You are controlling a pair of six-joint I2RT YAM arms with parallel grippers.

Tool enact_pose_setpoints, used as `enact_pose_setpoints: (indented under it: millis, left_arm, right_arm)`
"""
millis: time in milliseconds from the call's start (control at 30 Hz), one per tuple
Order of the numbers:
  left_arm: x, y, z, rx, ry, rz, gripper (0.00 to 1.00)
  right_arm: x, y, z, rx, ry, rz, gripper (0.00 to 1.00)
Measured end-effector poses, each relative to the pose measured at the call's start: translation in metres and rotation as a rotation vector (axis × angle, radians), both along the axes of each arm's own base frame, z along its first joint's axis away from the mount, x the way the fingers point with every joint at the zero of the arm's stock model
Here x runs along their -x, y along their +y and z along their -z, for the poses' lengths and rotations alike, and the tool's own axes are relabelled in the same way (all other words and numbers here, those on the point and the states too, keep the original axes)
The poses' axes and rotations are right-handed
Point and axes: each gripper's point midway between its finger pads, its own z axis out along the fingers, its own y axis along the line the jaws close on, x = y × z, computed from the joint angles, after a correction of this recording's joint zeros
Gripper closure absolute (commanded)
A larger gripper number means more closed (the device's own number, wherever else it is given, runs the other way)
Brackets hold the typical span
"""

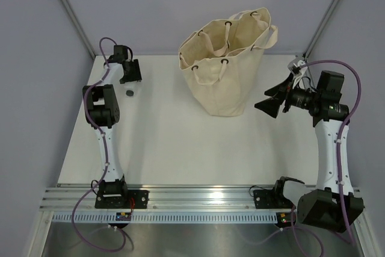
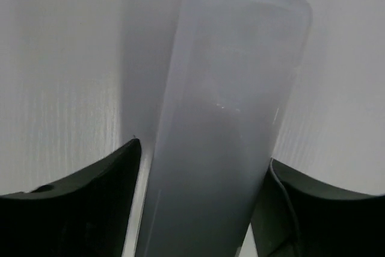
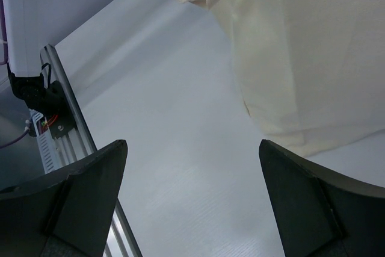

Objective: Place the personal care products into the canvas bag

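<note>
One white tube (image 2: 222, 118) lay inside the parted left tool (image 2: 203, 153), ungripped; the right tool (image 3: 192, 144) gaped empty. Uneven closing could skid it across the counter (image 1: 180, 142).

A white desk (image 1: 180, 148) fills the middle of the overhead view. It is matte, with a fine ribbed grain that shows in both wrist views. Plain pale lavender-grey walls close it in: the back wall (image 1: 198, 4) at 12 o'clock, the left wall (image 1: 30, 100) at 9 and the right wall (image 1: 368, 40) at 3. Slim metal posts run up the corners, the left post (image 1: 69, 13) at 11 o'clock and the right post (image 1: 328, 13) at 1. At 6 o'clock a grooved aluminium rail (image 1: 198, 195) runs along the desk's near edge, with a dull grey metal sheet (image 1: 198, 242) below it. The light is soft and even, and the shadows on the desk are faint.
</note>
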Motion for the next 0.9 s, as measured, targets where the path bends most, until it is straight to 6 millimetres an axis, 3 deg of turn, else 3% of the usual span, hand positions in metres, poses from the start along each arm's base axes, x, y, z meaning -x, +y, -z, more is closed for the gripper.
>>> enact_pose_setpoints:
  millis: [33, 100, 133, 200, 333, 533, 700, 900]
  left_arm:
    - [0.000, -0.002, 0.000, 0.009, 0.001, 0.003, 0.58]
    - [0.002, -0.005, 0.000, 0.021, 0.009, 0.015, 0.76]
    - [0.003, -0.007, 0.000, 0.034, 0.012, 0.019, 0.90]
    - [0.005, -0.012, -0.003, 0.061, 0.007, 0.028, 1.00]
    - [0.028, -0.031, -0.005, 0.183, 0.013, 0.038, 1.00]
    - [0.099, -0.086, -0.027, 0.502, 0.030, 0.024, 1.00]
    - [0.147, -0.127, -0.084, 0.737, -0.087, 0.061, 1.00]
    - [0.186, -0.159, -0.183, 0.903, -0.340, 0.220, 1.00]
  right_arm:
    - [0.001, -0.003, -0.001, -0.006, -0.008, 0.009, 0.01]
    - [0.005, -0.009, -0.003, -0.016, -0.023, 0.027, 0.00]
    - [0.007, -0.012, -0.004, -0.020, -0.031, 0.038, 0.01]
    - [0.012, -0.016, -0.007, -0.031, -0.044, 0.047, 0.00]
    - [0.022, -0.021, -0.007, -0.044, -0.063, 0.073, 0.01]
    - [0.034, -0.033, 0.005, -0.060, -0.063, 0.154, 0.01]
    - [0.030, -0.048, 0.029, -0.047, -0.034, 0.253, 0.01]
    - [0.020, -0.063, 0.045, -0.029, 0.010, 0.330, 0.01]
